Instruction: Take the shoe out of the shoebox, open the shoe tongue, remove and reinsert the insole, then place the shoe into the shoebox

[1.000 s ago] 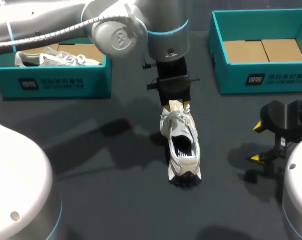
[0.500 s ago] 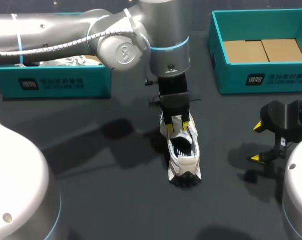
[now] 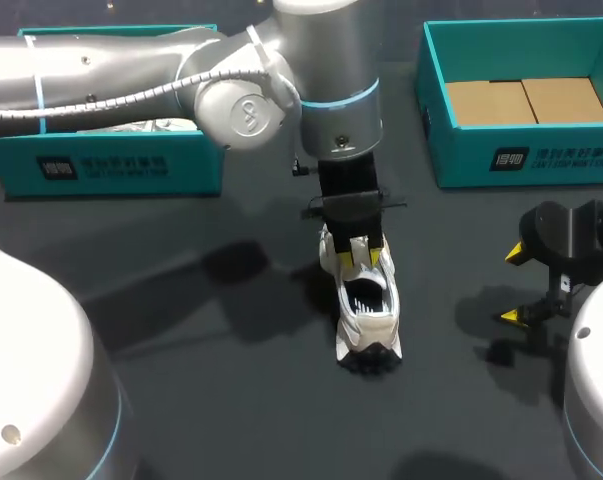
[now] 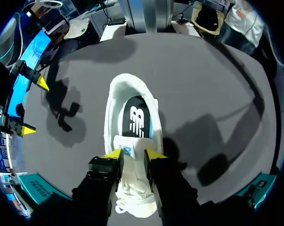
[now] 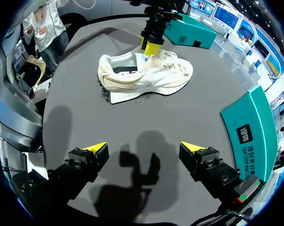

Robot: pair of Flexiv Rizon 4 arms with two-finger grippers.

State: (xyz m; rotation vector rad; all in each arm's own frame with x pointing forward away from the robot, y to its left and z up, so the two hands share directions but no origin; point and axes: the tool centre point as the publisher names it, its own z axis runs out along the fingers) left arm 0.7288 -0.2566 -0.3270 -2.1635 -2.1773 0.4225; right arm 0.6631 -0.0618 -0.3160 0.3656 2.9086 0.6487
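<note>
A white and cream sneaker [image 3: 369,322] lies on the dark table at the centre, heel towards me. My left gripper [image 3: 361,258] stands over the shoe's mouth. In the left wrist view its fingers [image 4: 133,154] are shut on the white tongue [image 4: 128,149], one yellow tip on each side. Ahead of them the dark insole [image 4: 134,117] shows inside the shoe [image 4: 114,108]. The right wrist view has the sneaker [image 5: 151,77] upright, seen from the side, with the left gripper [image 5: 152,47] at its tongue. My right gripper [image 5: 144,147] hovers open at the right [image 3: 513,285], well apart from the shoe.
A teal shoebox [image 3: 101,165] stands at the back left, with another shoe [image 3: 151,127] partly hidden behind my left arm. A second teal shoebox [image 3: 521,160] at the back right shows a bare cardboard floor.
My left gripper has come down and towards the heel over the shoe, and its fingers have narrowed onto the tongue. The right arm has not moved.
</note>
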